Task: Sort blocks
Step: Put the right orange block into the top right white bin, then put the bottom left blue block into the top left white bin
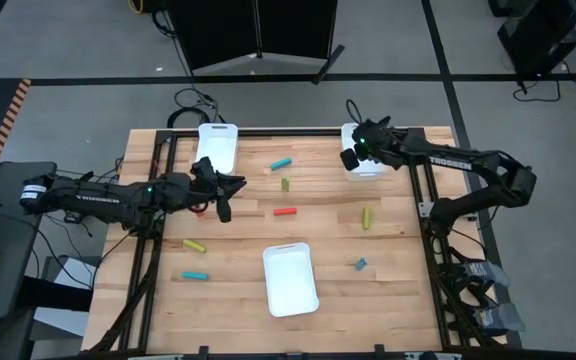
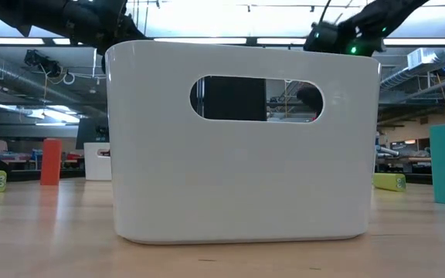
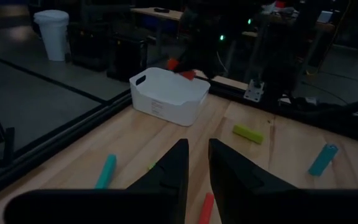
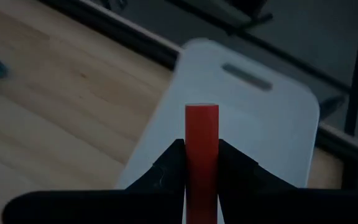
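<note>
At the upper right of the high view, the right gripper point(image 4: 202, 163) hung over a white tray point(image 1: 365, 166), fingers pinching a red block point(image 4: 202, 146) upright, apparently ready to drop it in; the left gripper point(image 3: 196, 163), fingers narrowly parted, hovered empty above the tabletop point(image 1: 328, 220).

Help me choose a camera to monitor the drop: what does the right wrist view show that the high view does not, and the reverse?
Only the right wrist view shows the right pincer shut on a red block above a white tray. Only the high view shows the left pincer, the other two trays, and most of the loose blocks, such as the red one on the table. Both show the wooden table and the right-hand tray.
</note>
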You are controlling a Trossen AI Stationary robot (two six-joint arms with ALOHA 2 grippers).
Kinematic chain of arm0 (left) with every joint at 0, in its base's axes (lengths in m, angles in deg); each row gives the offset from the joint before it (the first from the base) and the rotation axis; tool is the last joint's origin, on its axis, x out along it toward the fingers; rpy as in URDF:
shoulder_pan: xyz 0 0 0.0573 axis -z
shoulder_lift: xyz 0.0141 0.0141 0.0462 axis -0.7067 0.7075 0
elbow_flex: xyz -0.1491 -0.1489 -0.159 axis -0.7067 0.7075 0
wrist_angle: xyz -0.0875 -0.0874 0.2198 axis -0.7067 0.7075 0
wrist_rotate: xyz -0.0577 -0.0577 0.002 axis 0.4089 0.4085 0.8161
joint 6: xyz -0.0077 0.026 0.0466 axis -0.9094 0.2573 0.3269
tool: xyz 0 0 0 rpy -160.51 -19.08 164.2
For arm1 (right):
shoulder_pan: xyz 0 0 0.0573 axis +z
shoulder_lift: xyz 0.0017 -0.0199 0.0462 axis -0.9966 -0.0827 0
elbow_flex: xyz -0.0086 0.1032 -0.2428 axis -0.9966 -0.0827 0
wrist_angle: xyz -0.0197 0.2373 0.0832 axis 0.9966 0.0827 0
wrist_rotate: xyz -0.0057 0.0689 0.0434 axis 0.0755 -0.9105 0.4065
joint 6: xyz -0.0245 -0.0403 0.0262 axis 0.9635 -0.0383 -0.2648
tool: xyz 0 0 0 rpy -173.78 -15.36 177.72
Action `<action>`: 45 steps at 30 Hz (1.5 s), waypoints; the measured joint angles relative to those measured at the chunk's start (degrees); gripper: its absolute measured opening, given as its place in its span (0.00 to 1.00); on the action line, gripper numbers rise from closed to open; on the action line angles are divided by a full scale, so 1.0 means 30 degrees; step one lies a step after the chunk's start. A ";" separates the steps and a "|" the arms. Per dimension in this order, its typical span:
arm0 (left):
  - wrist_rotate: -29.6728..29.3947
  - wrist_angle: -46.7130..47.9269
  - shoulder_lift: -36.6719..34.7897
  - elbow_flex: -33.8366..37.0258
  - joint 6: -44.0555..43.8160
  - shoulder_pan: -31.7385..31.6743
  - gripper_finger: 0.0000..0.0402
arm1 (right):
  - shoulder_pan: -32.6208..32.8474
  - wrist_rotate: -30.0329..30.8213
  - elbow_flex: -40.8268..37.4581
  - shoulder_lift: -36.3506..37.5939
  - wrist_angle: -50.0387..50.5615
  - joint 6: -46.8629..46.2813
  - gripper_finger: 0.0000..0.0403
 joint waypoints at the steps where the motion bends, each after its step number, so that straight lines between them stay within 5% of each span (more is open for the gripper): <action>1: -0.0037 -0.0005 0.0000 0.0000 -0.0112 0.0000 0.18 | -0.0296 -0.0096 -0.0003 -0.0285 0.0066 -0.0194 0.17; 4: -0.0068 -0.0005 0.0000 0.0000 -0.0486 0.0000 0.17 | -0.0892 -0.0098 -0.0003 -0.0968 0.0009 -0.0383 0.24; 8: -0.0068 0.0010 0.0000 0.0000 -0.0876 0.0000 0.17 | -0.1149 -0.0127 -0.0003 -0.1132 -0.0748 0.0275 0.47; 15: -0.0068 0.0024 0.0000 0.0000 -0.0981 0.0000 0.17 | -0.0492 -0.0929 -0.0003 0.1514 -0.2913 0.2391 0.69; 24: -0.1461 0.0424 0.1954 -0.0173 -0.0904 -0.0136 0.18 | 0.4268 -0.1817 0.0005 0.4775 -0.5967 0.5746 0.66; 29: 0.0223 0.6940 0.3664 -0.2839 -0.0909 0.0337 0.21 | 0.5605 -0.1802 0.0005 0.4614 -0.6385 0.6144 0.63; 35: 0.0771 1.6304 0.4816 -0.7550 -0.1320 0.3230 0.26 | 0.6023 -0.1788 0.0003 0.4254 -0.6208 0.6144 0.61; 45: 0.2553 2.0683 0.6478 -0.8459 -0.8149 0.9871 0.31 | 0.6494 -0.1744 0.0005 0.3966 -0.6654 0.6404 0.61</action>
